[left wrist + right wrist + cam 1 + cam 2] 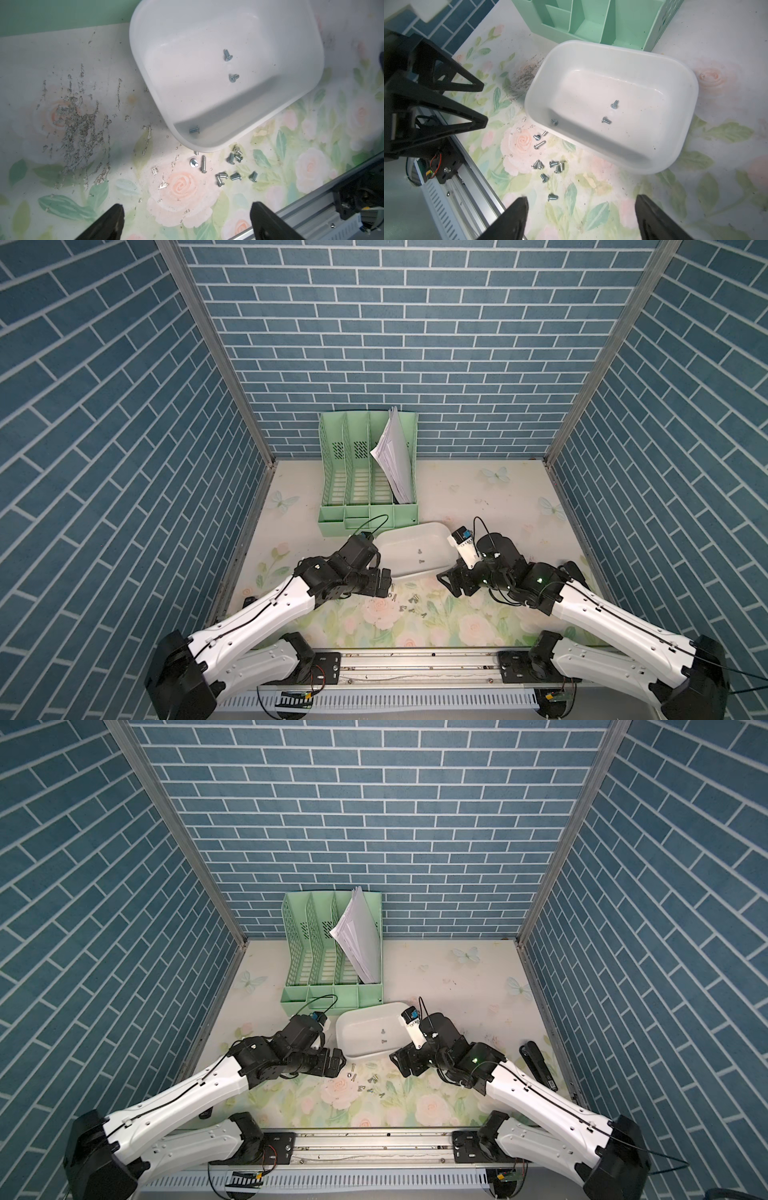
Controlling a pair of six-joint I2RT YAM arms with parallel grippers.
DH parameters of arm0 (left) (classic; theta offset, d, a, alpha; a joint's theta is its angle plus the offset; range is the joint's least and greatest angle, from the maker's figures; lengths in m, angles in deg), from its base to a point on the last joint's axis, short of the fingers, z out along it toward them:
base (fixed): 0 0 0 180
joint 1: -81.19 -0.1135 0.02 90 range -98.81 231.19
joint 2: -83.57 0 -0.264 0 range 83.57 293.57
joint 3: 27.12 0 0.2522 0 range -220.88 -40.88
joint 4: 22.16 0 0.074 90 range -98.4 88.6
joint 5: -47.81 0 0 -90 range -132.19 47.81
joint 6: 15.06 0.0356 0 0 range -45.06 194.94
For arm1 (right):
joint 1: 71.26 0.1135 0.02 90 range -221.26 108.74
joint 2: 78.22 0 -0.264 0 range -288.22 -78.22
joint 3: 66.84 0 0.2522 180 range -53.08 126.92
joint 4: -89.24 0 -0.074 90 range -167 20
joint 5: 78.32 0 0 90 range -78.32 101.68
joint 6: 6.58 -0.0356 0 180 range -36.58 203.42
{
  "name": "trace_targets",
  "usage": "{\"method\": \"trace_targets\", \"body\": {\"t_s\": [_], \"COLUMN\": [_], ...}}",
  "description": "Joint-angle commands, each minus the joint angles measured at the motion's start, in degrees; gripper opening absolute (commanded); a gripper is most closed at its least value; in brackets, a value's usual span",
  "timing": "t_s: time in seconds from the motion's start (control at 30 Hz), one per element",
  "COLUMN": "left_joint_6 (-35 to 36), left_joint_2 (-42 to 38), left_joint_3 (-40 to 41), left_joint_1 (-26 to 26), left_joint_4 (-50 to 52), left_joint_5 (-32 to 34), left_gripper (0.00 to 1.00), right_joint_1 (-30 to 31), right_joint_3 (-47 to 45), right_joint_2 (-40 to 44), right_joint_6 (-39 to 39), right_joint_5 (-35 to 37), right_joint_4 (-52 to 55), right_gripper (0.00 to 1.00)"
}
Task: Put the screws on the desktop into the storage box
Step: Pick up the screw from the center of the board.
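Left tool point(187, 207) and right tool point(582, 199), jaws wide apart, empty.

The storage box point(395, 556) sat at the centre of both top views on the desktop point(478, 497). It was just in front of the file organiser point(368, 489), which stood against the back wall point(415, 344) with papers point(392, 456) leaning in its right-hand slot. Both wrist views showed three screws point(233, 77) inside the box, two near the middle of its floor and one against its near wall. More screws lay scattered on the desktop just before the box's near rim, at lower centre of the frame. They lay slightly below the gap between the left gripper point(390, 583) and the right gripper point(445, 583).
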Motion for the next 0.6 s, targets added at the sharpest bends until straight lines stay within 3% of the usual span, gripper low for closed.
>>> {"method": "trace_targets", "body": {"t_s": [0.0,0.33,0.57], "left_joint_6": [-1.94,-4.46,-3.92], "left_joint_2": [1.74,11.08,15.2], "left_joint_3": [0.92,0.39,0.13], "left_joint_1": [2.21,8.77,9.56], "left_joint_4": [-1.84,-6.83,-8.39], "left_joint_5": [3.52,7.22,7.88], "left_gripper": [0.97,0.91,0.74], "right_joint_1": [-0.1,-0.1,-0.05], "right_joint_3": [-1.72,-3.13,-3.6], "right_joint_2": [2.08,5.91,7.9], "right_joint_6": [-2.54,-2.93,-2.83], "right_joint_5": [-1.82,-5.18,-6.0], "right_joint_4": [2.47,4.23,4.23], "right_gripper": [0.91,1.0,1.0]}}
